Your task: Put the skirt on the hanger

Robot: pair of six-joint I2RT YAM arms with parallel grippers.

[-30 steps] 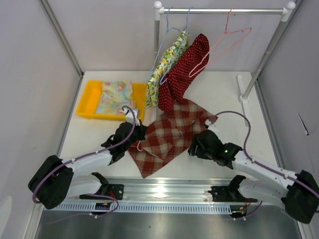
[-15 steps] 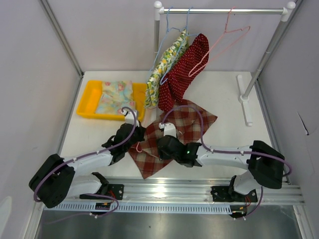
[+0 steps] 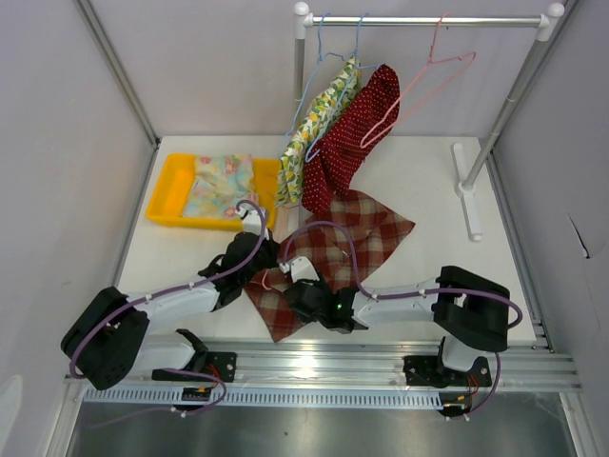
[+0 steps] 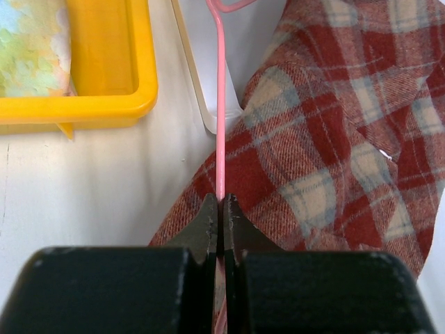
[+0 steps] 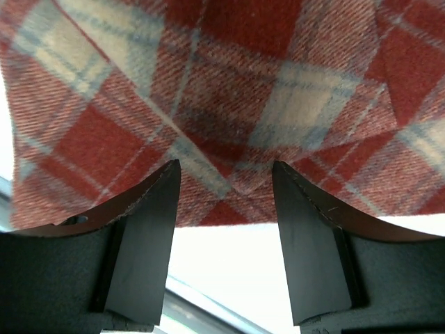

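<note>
The red plaid skirt (image 3: 357, 238) lies flat on the white table in front of the rack. It fills the right of the left wrist view (image 4: 327, 139) and the top of the right wrist view (image 5: 208, 83). My left gripper (image 3: 259, 259) is shut on the thin pink hanger (image 4: 220, 111) at the skirt's left edge (image 4: 220, 203). My right gripper (image 3: 297, 295) is open, its jaws (image 5: 226, 167) straddling the skirt's near hem without holding it.
A yellow tray (image 3: 164, 195) with a floral cloth (image 3: 221, 183) sits at the back left. The rack (image 3: 428, 19) holds a floral garment (image 3: 319, 119), a red dotted garment (image 3: 347, 143) and an empty pink hanger (image 3: 428, 81). Its foot (image 3: 468, 186) stands right.
My right arm has swung from the skirt's right side across to its near-left hem. The left gripper has stayed on the pink hanger.
</note>
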